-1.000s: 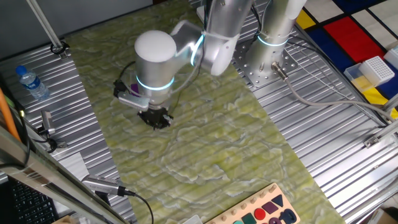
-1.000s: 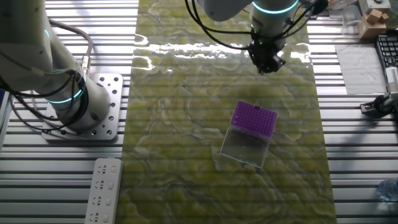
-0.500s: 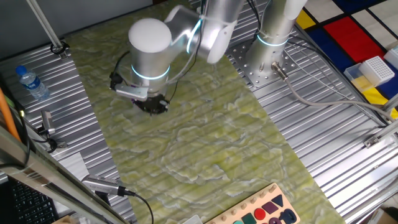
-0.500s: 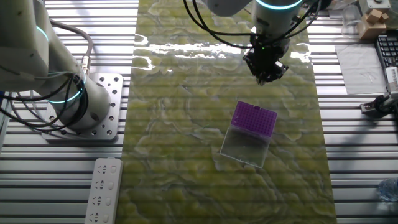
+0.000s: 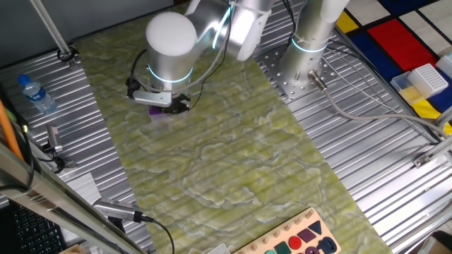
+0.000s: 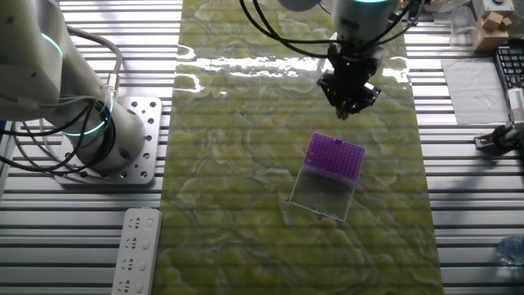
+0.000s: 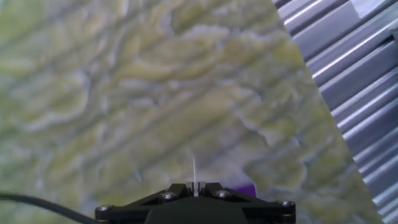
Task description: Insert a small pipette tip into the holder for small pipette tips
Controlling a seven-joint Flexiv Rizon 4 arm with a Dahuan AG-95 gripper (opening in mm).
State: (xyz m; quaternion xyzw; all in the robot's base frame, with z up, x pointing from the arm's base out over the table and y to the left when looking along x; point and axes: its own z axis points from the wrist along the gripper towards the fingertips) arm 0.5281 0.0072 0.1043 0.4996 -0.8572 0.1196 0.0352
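While the surface (image 6: 246,205) spreads wide under its green-yellow marbled mat, the arm (image 5: 173,42) reaches over the mat's far end, its white joint ringed with a cyan light. At the wrist the gripper (image 6: 347,102) points down at the mat, hovering above it without touching.

Just beside it, toward the near side in the other fixed view, lies the holder for small pipette tips (image 6: 334,156), a flat purple block sitting on a pale translucent base (image 6: 321,195). Its long axis runs at a slight slant across the mat, purple end closer to the gripper, clear base extending away from it. In one fixed view only a purple sliver (image 5: 157,110) of it peeks out below the wrist, and in the hand view a purple corner (image 7: 246,188) shows right beside the gripper (image 7: 195,190).

From between the jaws, which are pressed nearly together and pinch it, a small pipette tip (image 7: 194,173) stands out as a thin pale needle. Its long axis follows the fingers, with the free end aimed at the mat, apart from the holder.
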